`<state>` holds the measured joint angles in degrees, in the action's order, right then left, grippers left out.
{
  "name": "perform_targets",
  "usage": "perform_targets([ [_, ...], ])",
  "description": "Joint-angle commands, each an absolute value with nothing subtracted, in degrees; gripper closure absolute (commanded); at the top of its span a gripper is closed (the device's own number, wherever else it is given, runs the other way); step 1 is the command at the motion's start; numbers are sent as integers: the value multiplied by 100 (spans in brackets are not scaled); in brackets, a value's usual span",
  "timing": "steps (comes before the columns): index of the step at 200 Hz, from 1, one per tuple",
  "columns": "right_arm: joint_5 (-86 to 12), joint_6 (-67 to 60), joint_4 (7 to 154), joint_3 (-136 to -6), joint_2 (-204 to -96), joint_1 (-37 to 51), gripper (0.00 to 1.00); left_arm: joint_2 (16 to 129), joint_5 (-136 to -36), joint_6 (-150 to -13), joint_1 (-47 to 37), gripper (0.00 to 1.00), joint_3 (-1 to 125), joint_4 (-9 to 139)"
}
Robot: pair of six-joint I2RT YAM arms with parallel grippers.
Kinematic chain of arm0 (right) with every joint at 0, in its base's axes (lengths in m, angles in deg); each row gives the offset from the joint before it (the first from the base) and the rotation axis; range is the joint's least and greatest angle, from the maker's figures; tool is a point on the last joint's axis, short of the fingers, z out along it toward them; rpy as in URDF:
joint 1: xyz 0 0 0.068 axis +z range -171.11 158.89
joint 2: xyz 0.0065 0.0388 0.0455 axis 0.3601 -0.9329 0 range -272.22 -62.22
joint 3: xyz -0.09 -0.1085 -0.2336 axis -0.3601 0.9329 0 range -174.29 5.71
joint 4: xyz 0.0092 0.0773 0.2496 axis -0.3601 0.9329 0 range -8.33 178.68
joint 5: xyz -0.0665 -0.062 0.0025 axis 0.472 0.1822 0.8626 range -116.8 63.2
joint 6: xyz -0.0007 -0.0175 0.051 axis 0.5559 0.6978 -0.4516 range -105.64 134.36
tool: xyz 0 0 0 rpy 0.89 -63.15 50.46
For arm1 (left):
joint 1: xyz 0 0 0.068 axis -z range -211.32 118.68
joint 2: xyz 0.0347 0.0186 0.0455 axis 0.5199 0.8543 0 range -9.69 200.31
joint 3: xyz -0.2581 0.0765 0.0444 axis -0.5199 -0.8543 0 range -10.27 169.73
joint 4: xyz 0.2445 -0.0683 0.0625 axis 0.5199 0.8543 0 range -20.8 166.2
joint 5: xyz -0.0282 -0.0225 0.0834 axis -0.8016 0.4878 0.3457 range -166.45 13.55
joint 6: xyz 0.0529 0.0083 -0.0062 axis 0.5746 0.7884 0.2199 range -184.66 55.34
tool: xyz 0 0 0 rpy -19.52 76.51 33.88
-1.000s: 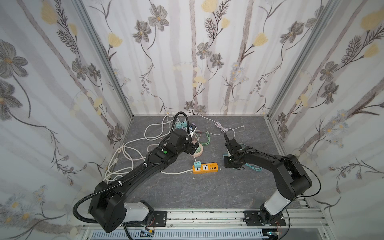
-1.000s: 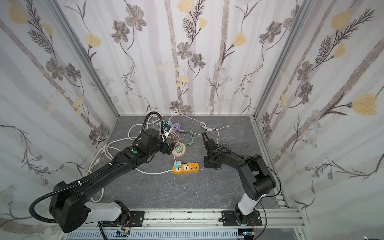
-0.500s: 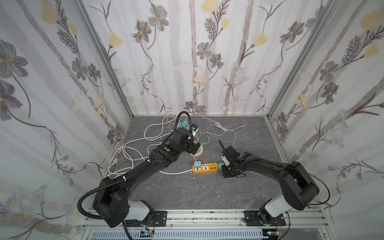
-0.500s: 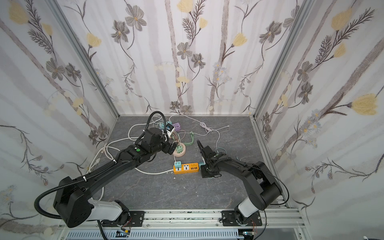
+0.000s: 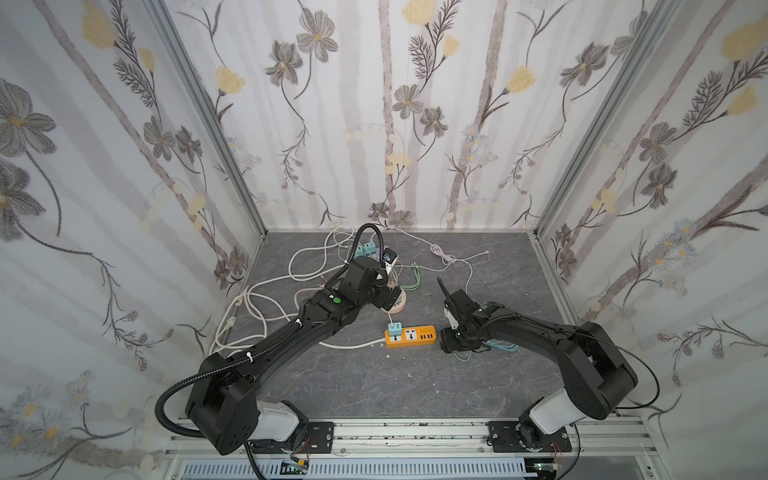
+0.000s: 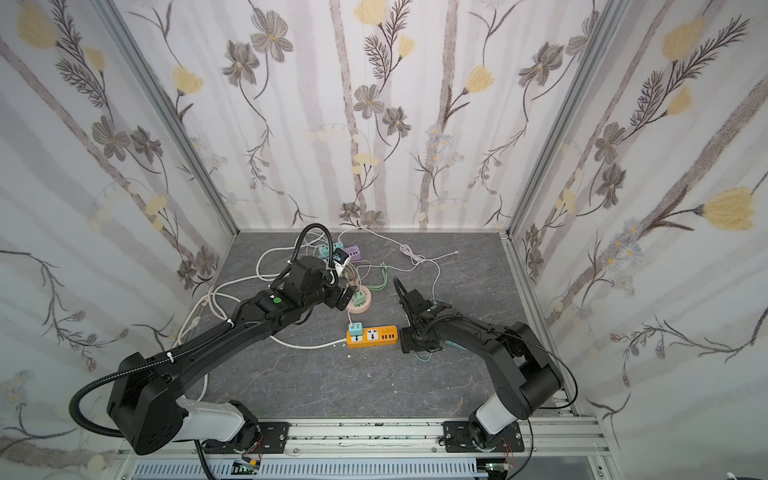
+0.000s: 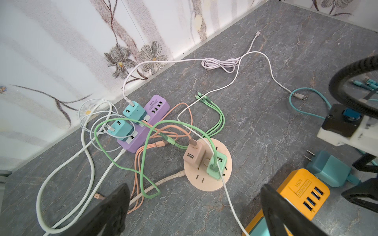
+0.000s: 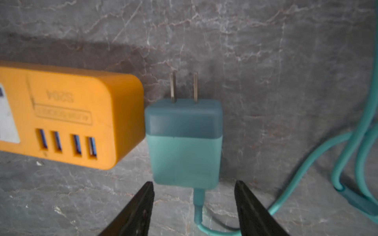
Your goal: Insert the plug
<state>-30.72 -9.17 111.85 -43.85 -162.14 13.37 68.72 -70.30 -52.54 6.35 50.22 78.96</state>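
The teal plug (image 8: 185, 141) lies flat on the grey floor, its two metal prongs pointing away from my right gripper. Its side touches the right end of the orange power strip (image 8: 67, 114). My right gripper (image 8: 194, 186) is open, with its fingertips just behind the plug on either side of the teal cable (image 8: 198, 201), holding nothing. In both top views the right gripper (image 5: 451, 345) covers the plug beside the strip (image 5: 410, 336). My left gripper (image 7: 194, 190) is open and empty above the floor near the round socket. From there I see the plug (image 7: 327, 168) and the strip (image 7: 300, 190).
A teal adapter (image 5: 394, 331) sits in the orange strip's left socket. The round pink socket (image 7: 204, 179) holds a pink and a green adapter. A purple strip (image 7: 147, 122) with two teal adapters lies by the back wall. White, green and orange cables tangle across the left and back floor.
My right gripper has moved slightly toward the front beside the strip's right end, and its jaws have opened. The left gripper has shifted slightly over the round socket and stays open.
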Motion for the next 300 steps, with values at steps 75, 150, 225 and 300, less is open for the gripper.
perform_targets([
  [75,-2295,-971,10743,-4357,-16496,1383,48,6685,-6722,-5436,630,0,4870,7759],
  [150,-1775,-752,10645,-4320,-16044,1502,67,6962,-6785,-6586,616,0,5330,8384],
  [225,-2990,2476,9403,-3953,-13494,1528,76,7379,-9536,-7374,212,0,6731,10112],
  [300,-3982,4178,9564,-4506,-13395,1811,77,8120,-11644,-7567,224,9,7680,11071],
])
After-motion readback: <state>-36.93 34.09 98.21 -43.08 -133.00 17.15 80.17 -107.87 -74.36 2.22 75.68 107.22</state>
